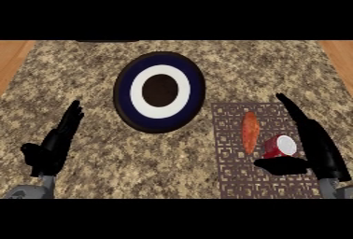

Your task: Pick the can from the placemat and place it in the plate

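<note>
Head view: the black right hand (314, 144) is spread open, fingers straight, thumb extended just below the red-and-white cylindrical can (279, 146), which stands upright on the brown patterned placemat (231, 172) beside an orange elongated item (250, 131). Contact cannot be confirmed. The round navy-and-white plate (124, 93) sits well apart. The left hand (55, 142) rests open.

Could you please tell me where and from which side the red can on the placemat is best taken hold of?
Probably round its red side wall, from the right. The can stands upright on the placemat with its white end showing, so the curved wall suits a wrap. The orange item crowds its left, while the right robot hand is already beside it, thumb below and fingers straight.
</note>
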Available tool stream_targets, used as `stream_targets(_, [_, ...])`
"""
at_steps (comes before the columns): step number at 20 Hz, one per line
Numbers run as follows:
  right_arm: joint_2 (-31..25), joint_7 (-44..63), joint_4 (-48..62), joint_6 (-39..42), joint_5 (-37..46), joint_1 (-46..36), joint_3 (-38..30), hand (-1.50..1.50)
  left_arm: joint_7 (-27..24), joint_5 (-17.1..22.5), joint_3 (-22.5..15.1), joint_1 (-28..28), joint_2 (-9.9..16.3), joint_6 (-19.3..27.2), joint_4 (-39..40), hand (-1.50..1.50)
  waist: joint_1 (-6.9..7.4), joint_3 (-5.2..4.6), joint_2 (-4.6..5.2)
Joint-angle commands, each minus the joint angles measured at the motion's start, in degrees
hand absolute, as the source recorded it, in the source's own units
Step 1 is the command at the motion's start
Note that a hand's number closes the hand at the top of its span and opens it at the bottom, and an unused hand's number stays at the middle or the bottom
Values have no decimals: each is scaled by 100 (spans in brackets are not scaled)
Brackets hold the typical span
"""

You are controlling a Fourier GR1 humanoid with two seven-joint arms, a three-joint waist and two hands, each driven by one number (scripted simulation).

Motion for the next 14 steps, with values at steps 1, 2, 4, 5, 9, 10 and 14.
stream_targets(1, [-683, 942, -196, 1011, 7, -101, 91, -150, 35, 19, 18, 14, -40, -53, -38, 0, 25, -3, 7])
stream_targets(2, [-763, 1351, -344, 1401, -148, -352, 152, -150, 144, -121, -132, -125, -133, 50, -69, 0, 31, -6, 9])
stream_targets(4, [-889, 1623, -415, 1774, -233, -331, 216, -150, 105, 58, 160, -53, 81, -113, -77, 0, 55, -1, 9])
stream_targets(5, [-902, 1968, -907, 1921, -368, -171, 252, -150, 109, -10, 117, -84, 14, -72, -83, 0, -5, 0, -3])
stream_targets(9, [-627, 2157, -321, 2453, -636, -590, -174, -150, -172, -165, 228, -107, -92, -285, 299, 0, 39, 8, 22])
stream_targets(10, [-640, 2494, -368, 2680, -822, -719, -115, -150, 235, -142, 76, 35, -155, -101, -277, 0, 72, 9, 14])
stream_targets(14, [-396, 3070, -643, 2989, -581, -701, -163, -150, -99, -246, 399, -156, -170, -331, 325, 0, 30, 7, 19])
